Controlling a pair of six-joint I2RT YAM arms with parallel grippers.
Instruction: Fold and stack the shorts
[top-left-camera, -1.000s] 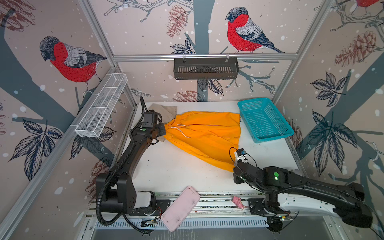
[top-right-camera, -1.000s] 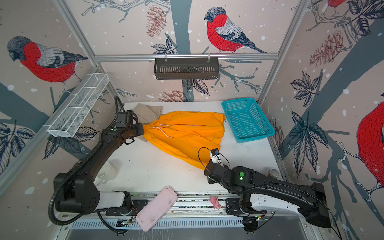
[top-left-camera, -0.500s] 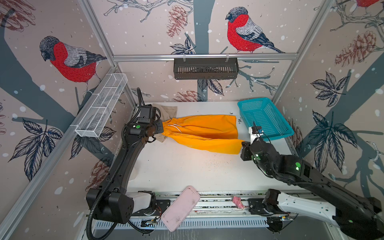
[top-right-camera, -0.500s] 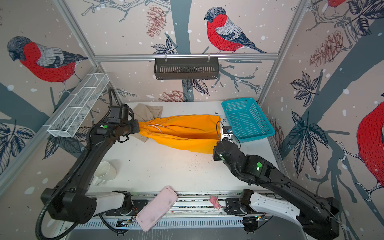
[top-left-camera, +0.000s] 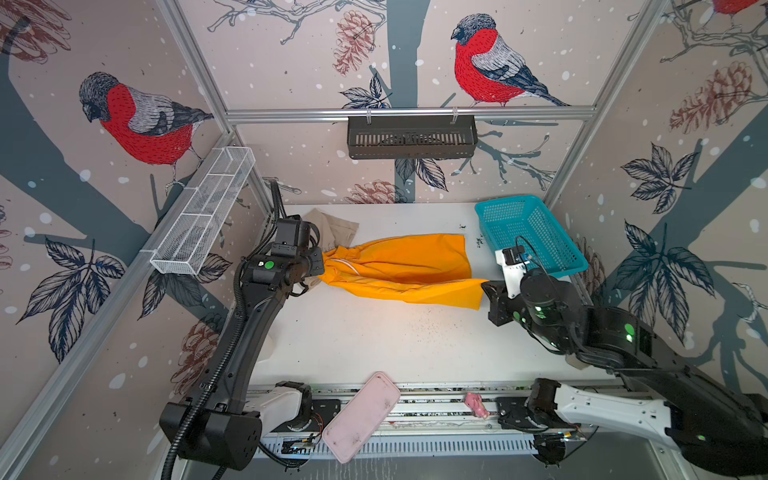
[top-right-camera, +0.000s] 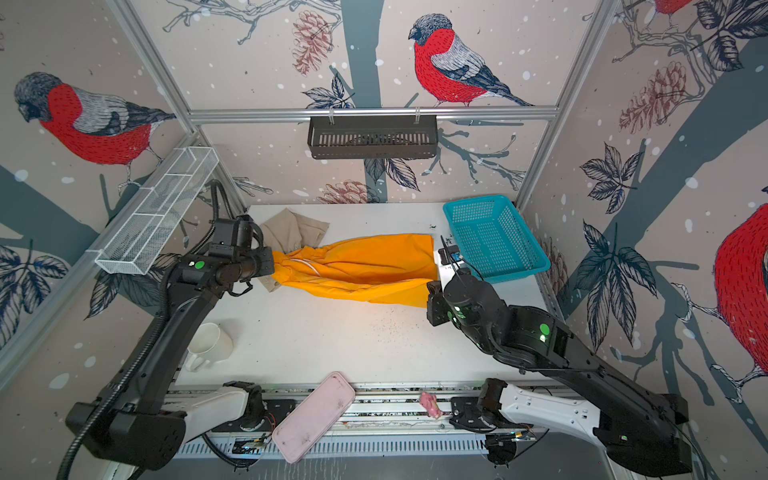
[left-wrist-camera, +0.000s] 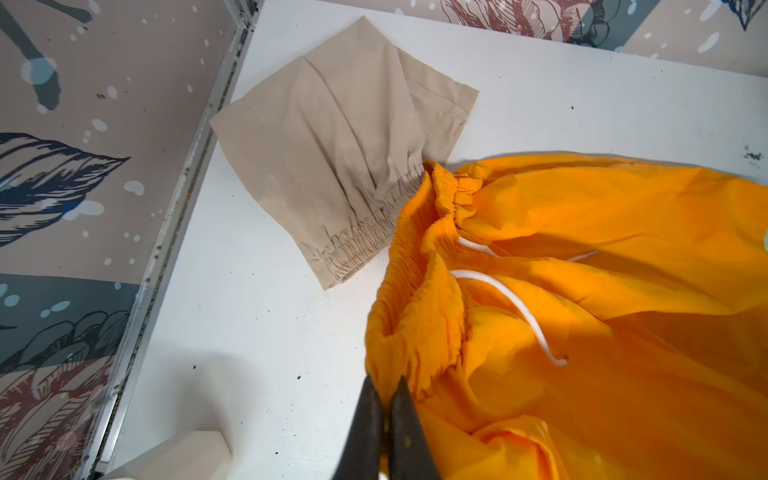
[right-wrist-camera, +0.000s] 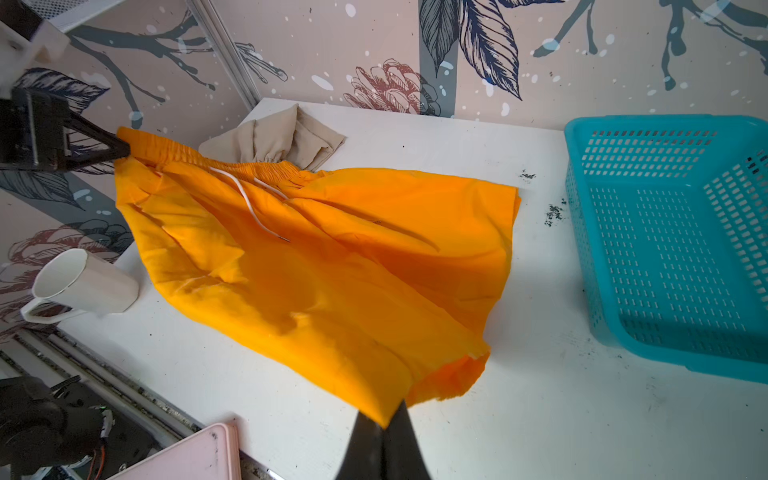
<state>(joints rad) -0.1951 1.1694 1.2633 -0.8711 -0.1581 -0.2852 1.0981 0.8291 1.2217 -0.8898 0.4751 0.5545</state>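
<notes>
The orange shorts (top-left-camera: 399, 266) (top-right-camera: 361, 266) hang stretched above the table between both grippers. My left gripper (left-wrist-camera: 384, 384) (top-left-camera: 320, 266) is shut on the gathered waistband end. At the other end my right gripper (right-wrist-camera: 388, 415) (top-left-camera: 486, 286) is shut on a leg hem corner. Their white drawstring (left-wrist-camera: 511, 303) dangles near the waistband. The beige shorts (top-left-camera: 336, 228) (top-right-camera: 291, 232) (left-wrist-camera: 345, 153) (right-wrist-camera: 286, 137) lie folded at the table's back left, partly under the orange waistband.
A teal mesh basket (top-left-camera: 528, 232) (top-right-camera: 490, 241) (right-wrist-camera: 673, 237) stands at the back right. A white mug (top-right-camera: 208, 345) (right-wrist-camera: 83, 286) lies near the left arm. A pink tray (top-left-camera: 361, 415) and a small pink object (top-left-camera: 476, 405) rest on the front rail. Dark crumbs dot the table.
Both grippers have lifted and pulled the orange shorts out lengthways. The right gripper swung from the front middle back and right toward the basket, and the left rose and moved slightly left.
</notes>
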